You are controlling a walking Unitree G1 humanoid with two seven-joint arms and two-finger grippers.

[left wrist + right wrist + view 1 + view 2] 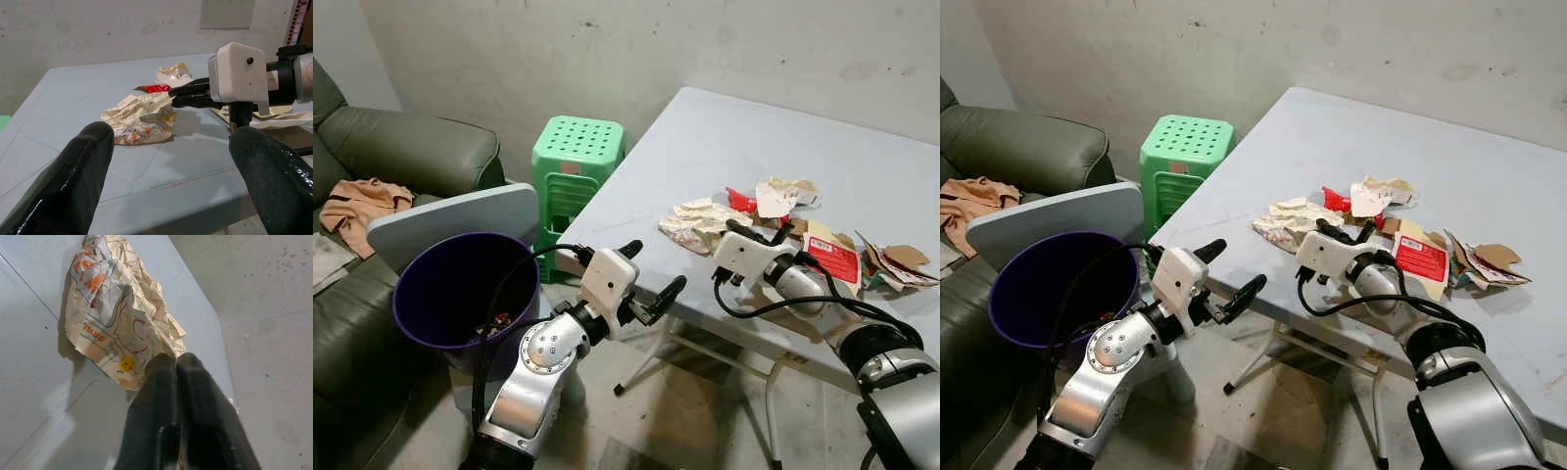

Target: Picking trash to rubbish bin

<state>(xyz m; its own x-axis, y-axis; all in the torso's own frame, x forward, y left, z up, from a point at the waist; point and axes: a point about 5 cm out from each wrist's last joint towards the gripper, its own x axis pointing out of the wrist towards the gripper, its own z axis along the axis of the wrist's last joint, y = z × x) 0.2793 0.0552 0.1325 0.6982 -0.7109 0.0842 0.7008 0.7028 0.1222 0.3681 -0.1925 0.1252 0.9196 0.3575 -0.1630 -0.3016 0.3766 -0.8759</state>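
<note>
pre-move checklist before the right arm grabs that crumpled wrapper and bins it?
1. Right pincer at the crumpled printed wrapper: ok, its tips touch the wrapper's edge.
2. Right pincer open for the grasp: not ok, the fingers are pressed together with nothing visibly between them.
3. Wrapper free of the other trash: not ok, it lies against the red wrapper behind it.
4. Left pincer out of the way: ok, it is open and empty, off the table's near edge.
5. Purple bin ready: ok, it is upright with an open mouth, on the robot's left.
6. Bin has room: ok, only a few scraps lie at the bottom.
</note>
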